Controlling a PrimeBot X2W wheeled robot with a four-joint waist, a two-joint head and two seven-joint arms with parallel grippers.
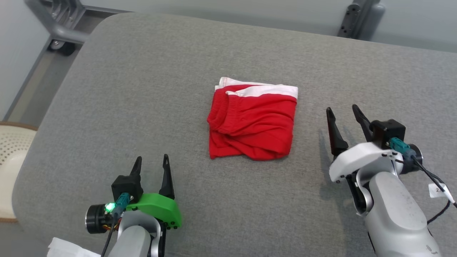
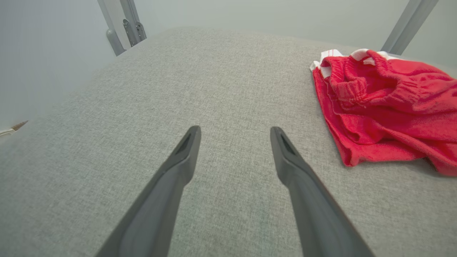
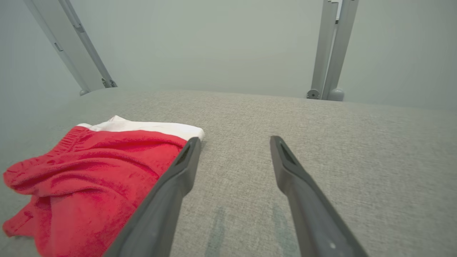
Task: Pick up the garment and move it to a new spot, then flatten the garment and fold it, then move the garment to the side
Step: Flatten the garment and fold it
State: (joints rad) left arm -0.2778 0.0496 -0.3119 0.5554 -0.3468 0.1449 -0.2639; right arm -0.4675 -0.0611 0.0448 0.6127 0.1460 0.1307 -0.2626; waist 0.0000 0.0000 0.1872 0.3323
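The garment (image 1: 251, 123) is red with white trim along its far edge and lies folded into a rough square in the middle of the grey padded table (image 1: 150, 89). My right gripper (image 1: 342, 111) stands open just to its right, fingers apart and empty. In the right wrist view the garment (image 3: 89, 171) lies left of the right gripper (image 3: 234, 141). Near the front edge, left of the garment, my left gripper (image 1: 151, 160) is open and empty. The left wrist view has the garment (image 2: 385, 107) at upper right, well away from the left gripper (image 2: 235, 131).
A pale perforated round object (image 1: 10, 157) sits off the table's left edge. Metal frame legs with a caster (image 1: 59, 32) stand behind the far left corner and another post (image 1: 357, 18) behind the far right. White paper (image 1: 68, 250) lies at the bottom left.
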